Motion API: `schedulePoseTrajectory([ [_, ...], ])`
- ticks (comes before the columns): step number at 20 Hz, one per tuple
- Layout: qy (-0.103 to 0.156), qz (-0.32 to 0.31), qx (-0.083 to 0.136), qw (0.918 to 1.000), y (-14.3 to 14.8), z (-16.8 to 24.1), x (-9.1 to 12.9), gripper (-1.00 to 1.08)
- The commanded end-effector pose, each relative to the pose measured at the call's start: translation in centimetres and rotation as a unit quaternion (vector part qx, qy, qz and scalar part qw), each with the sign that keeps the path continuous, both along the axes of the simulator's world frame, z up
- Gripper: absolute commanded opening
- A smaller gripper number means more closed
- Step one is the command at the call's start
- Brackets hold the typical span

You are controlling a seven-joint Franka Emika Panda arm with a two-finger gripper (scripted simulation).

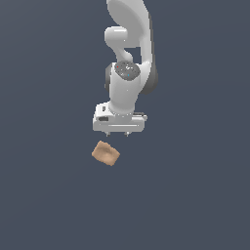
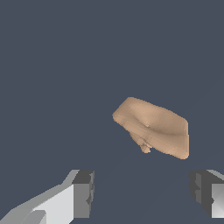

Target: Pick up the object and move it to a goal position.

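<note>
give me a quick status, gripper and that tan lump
Gripper open, holding nothing. Tan lump on the surface, apart from the fingers, not yet grasped. Nothing in the way.

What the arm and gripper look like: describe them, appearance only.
The arm is glossy white with rounded, bulbous links, dark grey joint seams and a dark disc bearing small red and teal dots. The gripper is a boxy white block; its fingers are grey with dark pads.
</note>
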State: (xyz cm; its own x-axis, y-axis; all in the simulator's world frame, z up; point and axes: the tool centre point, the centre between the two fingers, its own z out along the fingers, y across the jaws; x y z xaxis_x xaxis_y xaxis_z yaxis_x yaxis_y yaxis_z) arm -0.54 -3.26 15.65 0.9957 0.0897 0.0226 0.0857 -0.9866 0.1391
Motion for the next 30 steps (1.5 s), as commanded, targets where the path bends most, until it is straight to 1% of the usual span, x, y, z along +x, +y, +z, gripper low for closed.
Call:
schedulePoseTrajectory([
  [1, -0.001, 0.023, -0.022, 0.9995, -0.7, -0.3, 0.1, 0.68],
  [5, -0.002, 0.065, -0.059, 0.9962, -1.8, -0.9, 0.3, 0.68],
  [8, -0.002, 0.097, -0.085, 0.9917, -2.6, -1.3, 0.4, 0.68],
  [11, -0.002, 0.129, -0.110, 0.9854, -3.3, -1.6, 0.5, 0.68],
  [15, 0.000, 0.174, -0.143, 0.9744, -4.1, -2.1, 0.7, 0.68],
  [18, 0.002, 0.208, -0.165, 0.9641, -4.6, -2.5, 0.8, 0.68],
  [22, 0.006, 0.253, -0.194, 0.9477, -5.2, -2.9, 0.9, 0.68],
  [26, 0.012, 0.299, -0.220, 0.9283, -5.7, -3.4, 0.9, 0.68],
  [30, 0.018, 0.346, -0.244, 0.9059, -6.1, -3.9, 0.9, 0.68],
])
